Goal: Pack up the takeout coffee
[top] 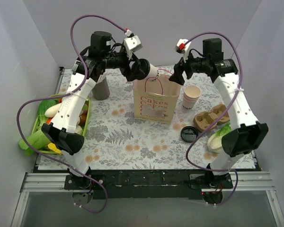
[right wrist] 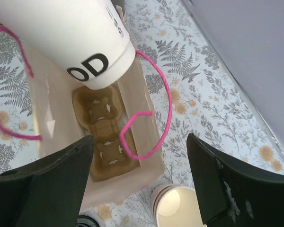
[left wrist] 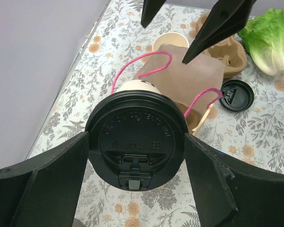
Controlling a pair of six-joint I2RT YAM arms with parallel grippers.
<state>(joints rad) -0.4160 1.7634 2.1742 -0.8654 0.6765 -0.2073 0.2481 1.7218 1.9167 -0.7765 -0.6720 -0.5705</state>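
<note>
While the left gripper (top: 141,69) clamps the takeout coffee (left wrist: 137,137) by its black lid, the cup hangs just above the open mouth of the paper bag (top: 154,101). It is tilted well off upright, with its white base aimed toward the opening. The fingers (left wrist: 52,189) press on opposite sides of the lid rim, so the hold is on the lid and not on the paper wall.

The right gripper (right wrist: 139,142) hovers above the bag's right rim with its fingers spread wide and nothing between them. As far as I can tell it touches neither the bag nor the pink handles (right wrist: 156,94). On the bottom of the bag lies a pulp cup carrier (right wrist: 104,127), wells facing up.

The step in hand looks to be lowering the coffee into the bag. I judge that the next move calls for three things:
- righting the cup
- bringing its base down between the handles and over one of the carrier's wells
- letting go only once the cup is seated

A grip on the lid alone may let the cup pull free. The light bag could also shift if the cup wall catches its rim or a handle.
</note>
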